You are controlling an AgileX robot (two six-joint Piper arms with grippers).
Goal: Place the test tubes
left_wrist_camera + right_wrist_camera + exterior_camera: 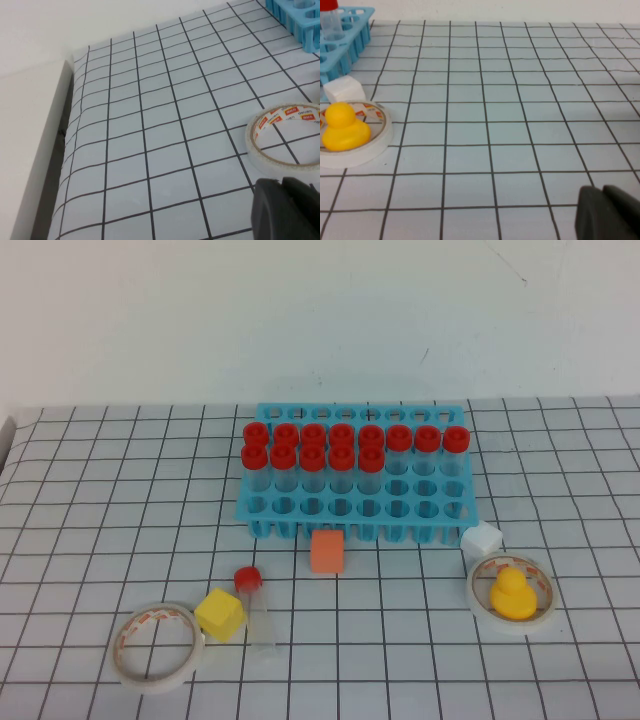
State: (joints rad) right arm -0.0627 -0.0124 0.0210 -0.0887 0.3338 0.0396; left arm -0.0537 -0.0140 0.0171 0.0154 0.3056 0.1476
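Note:
A blue test tube rack [355,512] stands at the middle of the table, holding several red-capped tubes [342,455] in two of its middle rows. One loose red-capped tube [254,606] lies on the table in front of the rack, next to a yellow cube [220,615]. Neither arm shows in the high view. My left gripper [281,186] is shut and empty, hovering near a tape roll [285,135]. My right gripper [601,192] is shut and empty over bare grid, well to the right of the duck [342,127]. The rack's corner [345,37] shows in the right wrist view.
An orange cube [327,551] sits at the rack's front edge. A white cube [482,538] lies by its right corner, beside a tape roll [513,592] holding a yellow duck [511,593]. Another tape roll [157,645] lies front left. The table's left edge [60,150] is raised.

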